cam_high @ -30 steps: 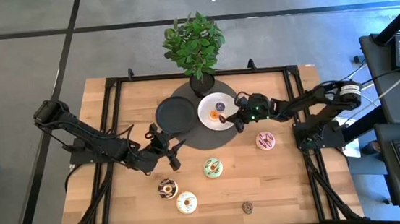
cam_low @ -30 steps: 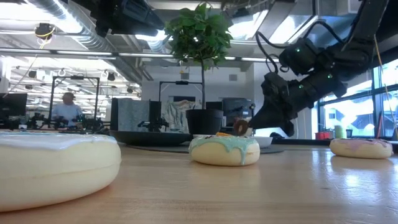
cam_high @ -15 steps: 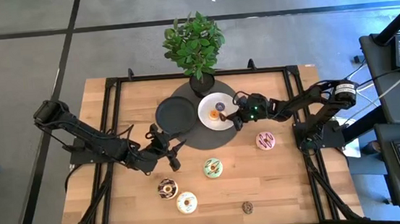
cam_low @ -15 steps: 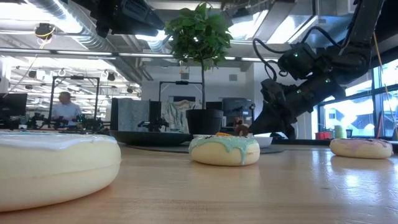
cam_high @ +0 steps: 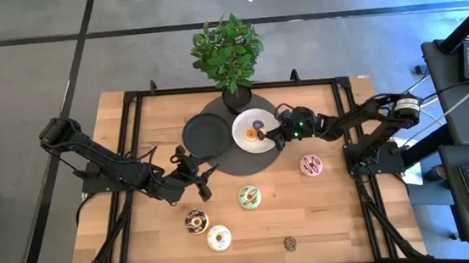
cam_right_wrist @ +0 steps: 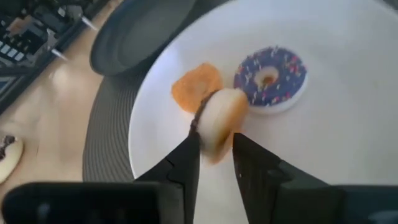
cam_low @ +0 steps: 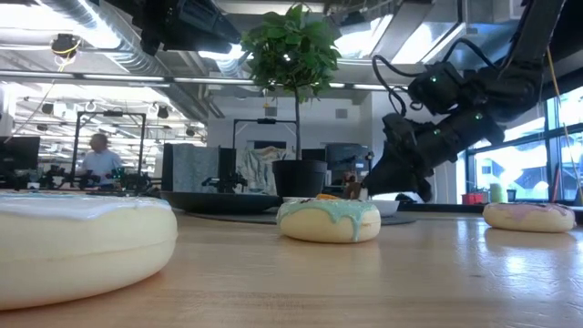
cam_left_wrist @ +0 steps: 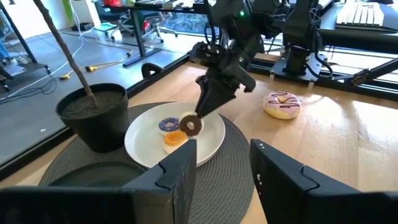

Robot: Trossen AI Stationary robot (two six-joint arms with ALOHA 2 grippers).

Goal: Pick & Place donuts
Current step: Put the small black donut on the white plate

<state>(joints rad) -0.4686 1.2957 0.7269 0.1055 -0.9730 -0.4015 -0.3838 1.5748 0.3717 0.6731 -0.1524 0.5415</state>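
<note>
Small brown donut (cam_right_wrist: 219, 121) — between right fingertips (cam_right_wrist: 189, 149)

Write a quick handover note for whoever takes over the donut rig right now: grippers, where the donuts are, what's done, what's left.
Right gripper: over the round white plate, jaws parting around a tiny chocolate-topped ring donut standing on edge on it; whether it is fully released is unclear.
Left gripper: open, empty, waiting above the table's left-centre.
Done: tiny purple-frosted donut and tiny orange donut lie on the white plate.
Left on the wooden table: pink-frosted donut, green-frosted donut, chocolate-brown donut, cream-white donut, tiny brown donut.
The round black plate holds nothing.
</note>
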